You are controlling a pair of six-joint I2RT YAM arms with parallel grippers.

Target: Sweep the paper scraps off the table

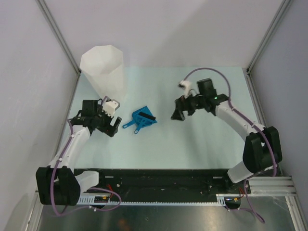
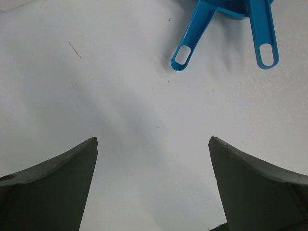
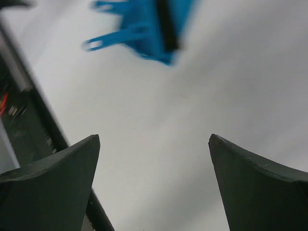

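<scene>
Table [image 1: 192, 144], one blue dustpan [image 1: 140, 119], one white bin [image 1: 102, 67]

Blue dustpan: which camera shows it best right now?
Top external: the whole blue dustpan on the table. Left wrist catches only two handles; right wrist shows it blurred, cropped at the frame's top.

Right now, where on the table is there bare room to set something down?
The near strip of the table, between the dustpan and the near edge, is bare; so is the far middle, between the bin and the right pincer. Crowded: the left side, where bin, left pincer and dustpan sit close.
</scene>
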